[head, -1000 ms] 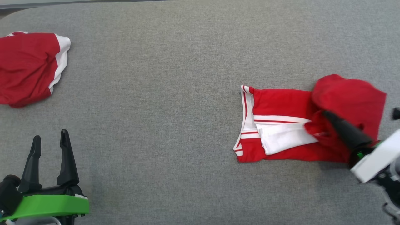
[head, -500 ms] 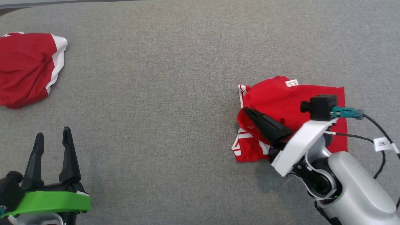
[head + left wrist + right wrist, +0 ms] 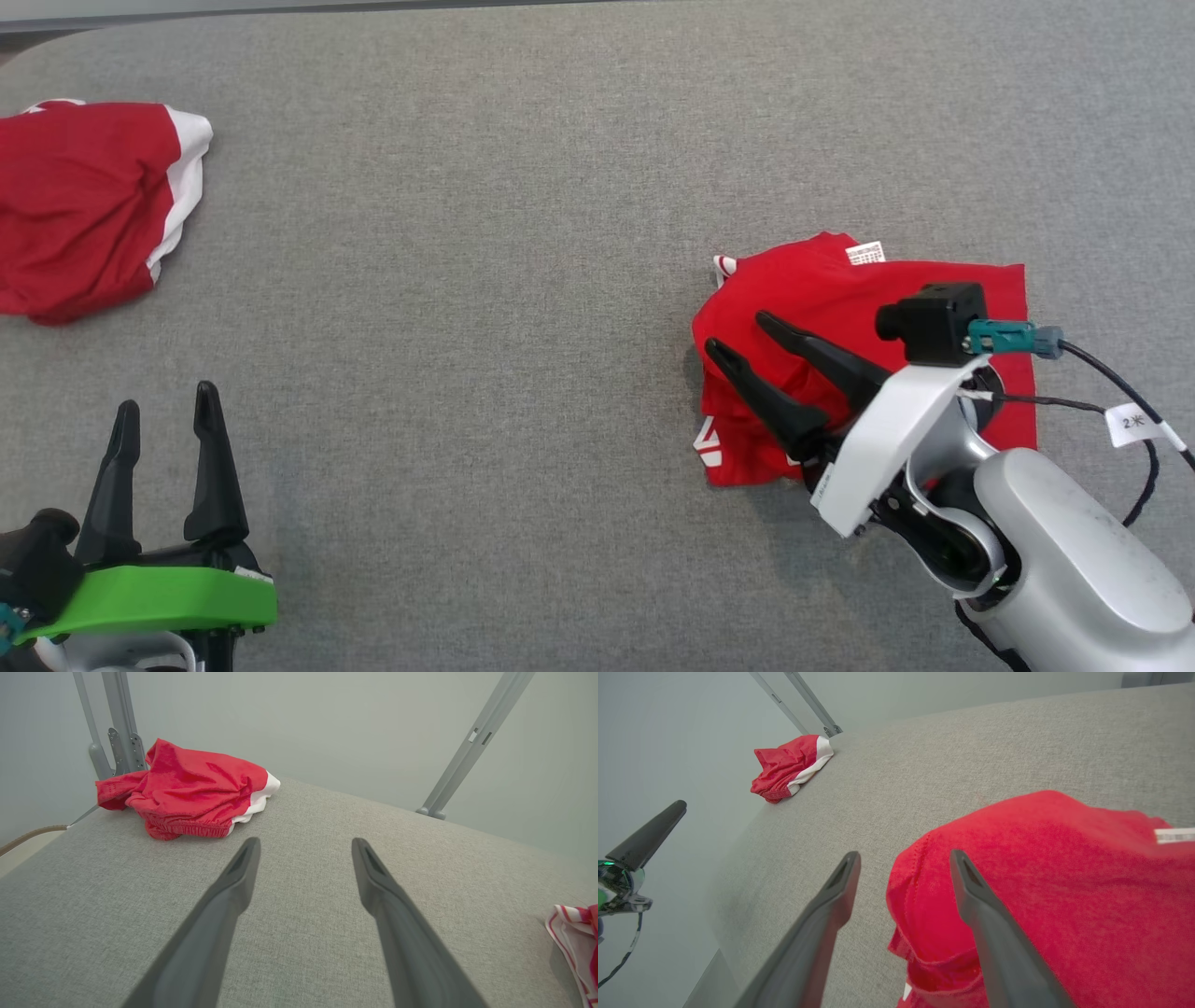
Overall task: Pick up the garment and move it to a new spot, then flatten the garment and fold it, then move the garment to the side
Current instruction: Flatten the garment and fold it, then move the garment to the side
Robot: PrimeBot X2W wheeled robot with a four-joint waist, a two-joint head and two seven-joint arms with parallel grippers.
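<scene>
Two long dark fingers of the right gripper stand apart, holding nothing, over the left edge of the folded red garment. The garment lies on the right part of the gray padded table. In the right wrist view one finger hangs over the cloth, the other over bare gray fabric beside the hem. The left gripper sits spread and empty at the lower left, well apart. A crumpled red-and-white garment lies at the far left edge. A white label shows at the folded garment's far edge, its print too small to read. The white tag on the right arm's cable is also unclear.
</scene>
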